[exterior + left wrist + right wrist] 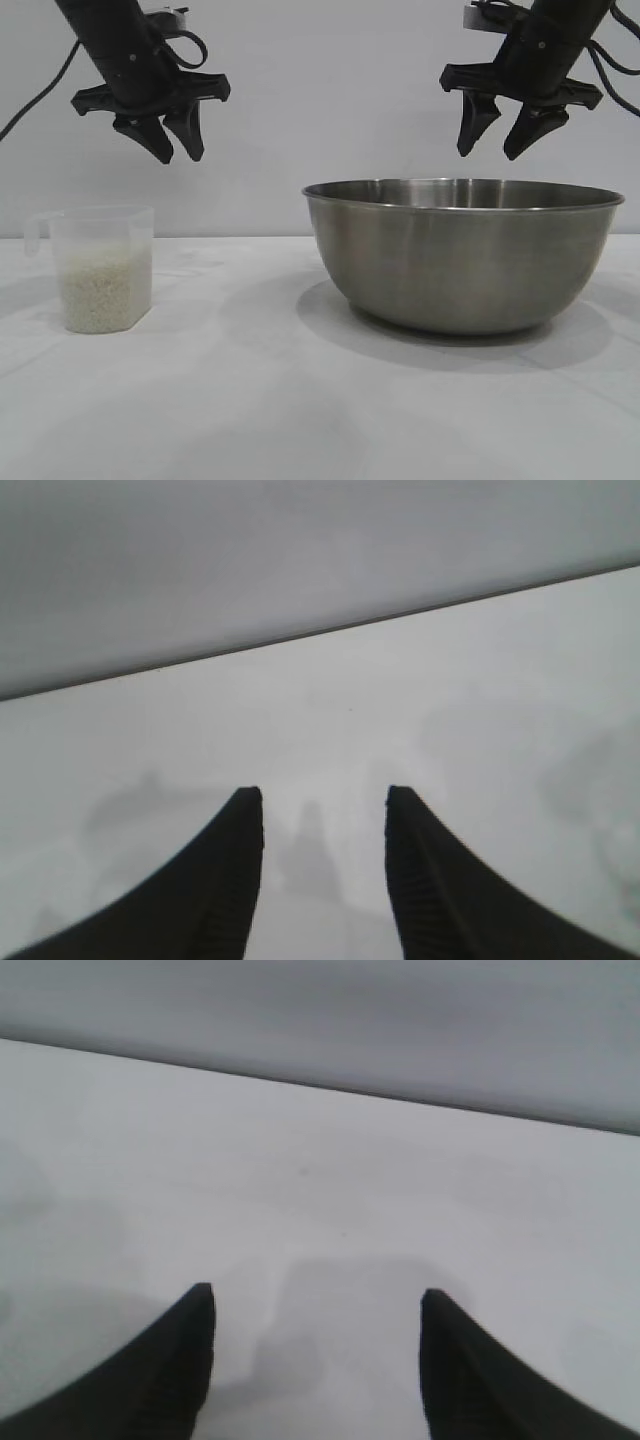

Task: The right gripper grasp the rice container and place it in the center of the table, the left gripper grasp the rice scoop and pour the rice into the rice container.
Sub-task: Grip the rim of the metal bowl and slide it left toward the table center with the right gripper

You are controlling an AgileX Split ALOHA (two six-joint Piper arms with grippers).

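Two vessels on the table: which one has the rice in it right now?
The rice scoop, the small translucent cup at the exterior view's left, holds the rice. The rice container, the big steel bowl at right, shows no rice from here.

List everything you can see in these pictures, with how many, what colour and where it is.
rice container: one, brushed grey steel bowl, on the table at the exterior view's centre-right, empty as far as can be seen.
rice scoop: one, translucent plastic cup with a side handle, upright on the table at the left.
rice: one off-white heap, filling the lower part of the scoop.
table: one, plain white, under both things.
wall: one, pale grey, behind the table.
left gripper: one, black, open, empty, in the air above the scoop.
right gripper: one, black, open, empty, in the air above the bowl.
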